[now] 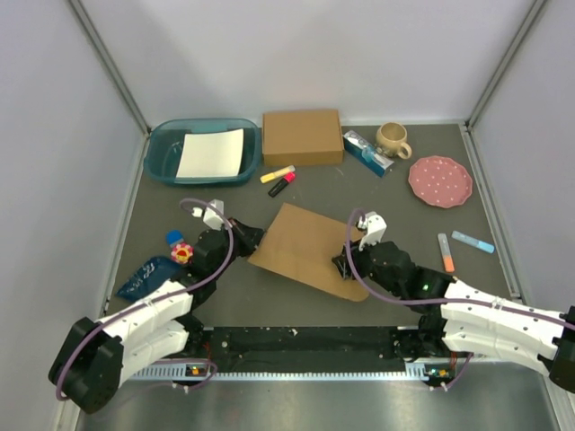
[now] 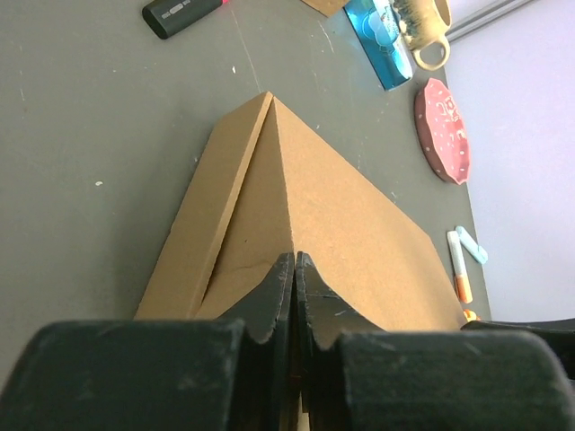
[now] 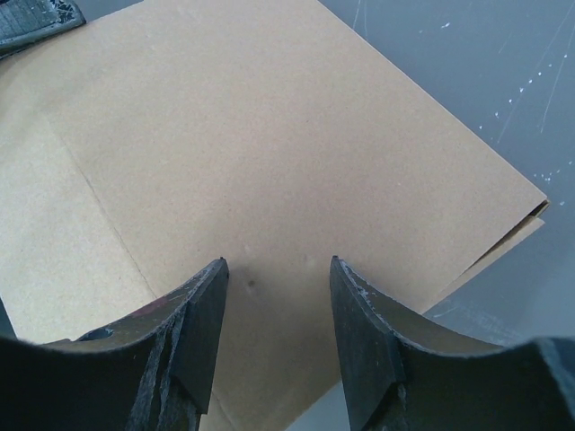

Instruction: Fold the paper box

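Observation:
The paper box (image 1: 310,244) stands partly folded, its brown cardboard top panel raised, in the middle of the table, between my two arms. My left gripper (image 1: 247,238) is at its left corner. In the left wrist view, the left gripper (image 2: 295,260) is shut on the raised edge of a panel of the paper box (image 2: 350,224), which rises in a ridge above the layer below. My right gripper (image 1: 344,263) is over the top panel's near right part. In the right wrist view, the right gripper (image 3: 277,262) stands open with its fingertips right at the paper box (image 3: 252,135), gripping nothing.
At the back are a teal bin (image 1: 162,153) holding white paper, a smaller brown box (image 1: 302,136), two markers (image 1: 277,173), a blue packet (image 1: 367,152), a mug (image 1: 393,138) and a pink plate (image 1: 439,180). Two more markers (image 1: 446,252) lie right. A small toy (image 1: 179,249) and a blue wrapper (image 1: 144,274) lie left.

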Motion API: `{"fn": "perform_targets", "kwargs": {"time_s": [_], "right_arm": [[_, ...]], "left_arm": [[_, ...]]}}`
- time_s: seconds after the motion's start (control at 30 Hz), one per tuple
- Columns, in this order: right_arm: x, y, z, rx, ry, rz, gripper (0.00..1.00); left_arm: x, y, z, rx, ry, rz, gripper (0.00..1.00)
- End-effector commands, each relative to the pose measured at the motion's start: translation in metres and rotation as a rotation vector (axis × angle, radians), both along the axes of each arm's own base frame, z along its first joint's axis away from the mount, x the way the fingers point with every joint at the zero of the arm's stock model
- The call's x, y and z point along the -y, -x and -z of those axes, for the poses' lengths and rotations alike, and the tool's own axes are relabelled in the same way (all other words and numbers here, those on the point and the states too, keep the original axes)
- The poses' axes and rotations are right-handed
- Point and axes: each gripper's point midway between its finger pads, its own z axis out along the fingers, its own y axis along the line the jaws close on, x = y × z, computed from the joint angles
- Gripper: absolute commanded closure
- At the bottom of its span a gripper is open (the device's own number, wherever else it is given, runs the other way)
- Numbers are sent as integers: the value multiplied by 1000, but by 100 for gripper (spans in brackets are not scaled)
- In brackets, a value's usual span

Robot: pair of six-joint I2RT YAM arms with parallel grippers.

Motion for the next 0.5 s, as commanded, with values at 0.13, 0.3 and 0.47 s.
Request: {"fn": "perform_targets", "kwargs": {"time_s": [0.13, 0.3, 0.47], "right_arm": [[1, 6, 14, -48, 17, -11, 46], [4, 4, 0, -44, -11, 20, 37], [6, 3, -23, -20, -46, 36, 36]], "left_arm": [[3, 5, 8, 0, -17, 32, 78], [4, -1, 10, 35, -72, 48, 64], [8, -1, 11, 26, -73, 69, 65]]}}
